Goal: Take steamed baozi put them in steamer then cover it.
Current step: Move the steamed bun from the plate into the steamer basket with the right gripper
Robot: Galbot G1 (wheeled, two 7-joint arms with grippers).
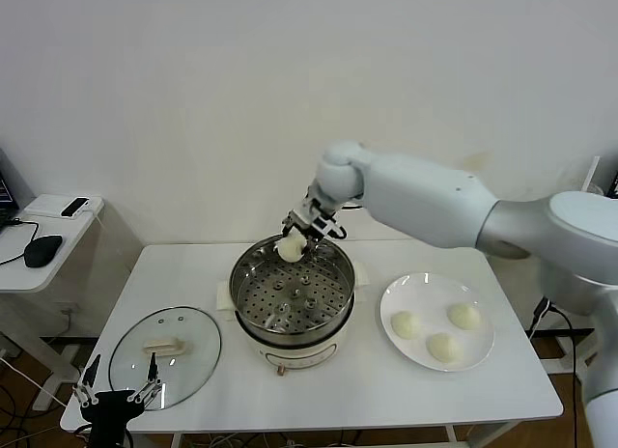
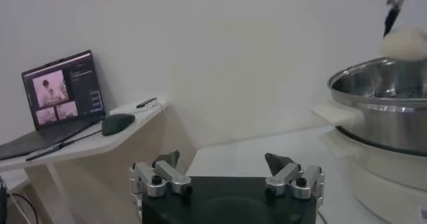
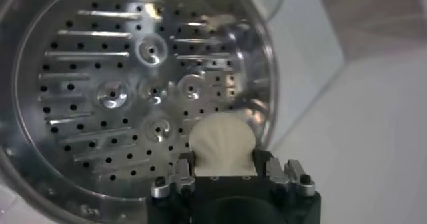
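My right gripper (image 1: 293, 243) is shut on a cream-white baozi (image 3: 223, 144) and holds it above the far rim of the steamer (image 1: 241, 274), a shiny steel pot with a perforated tray (image 3: 113, 99) on a white base. In the left wrist view that baozi (image 2: 405, 42) hangs over the steamer's rim (image 2: 373, 79). Three more baozi (image 1: 442, 347) lie on the white plate (image 1: 391, 298) to the right of the pot. The glass cover (image 1: 198, 356) with its cream handle lies flat at the table's front left. My left gripper (image 1: 121, 388) is parked open above the table's front left corner.
A side table (image 1: 58, 238) at the left carries a mouse (image 1: 42, 249), a phone and a laptop (image 2: 60, 89). The white table's front edge (image 1: 319, 424) runs just below the cover and the plate. A white wall stands behind.
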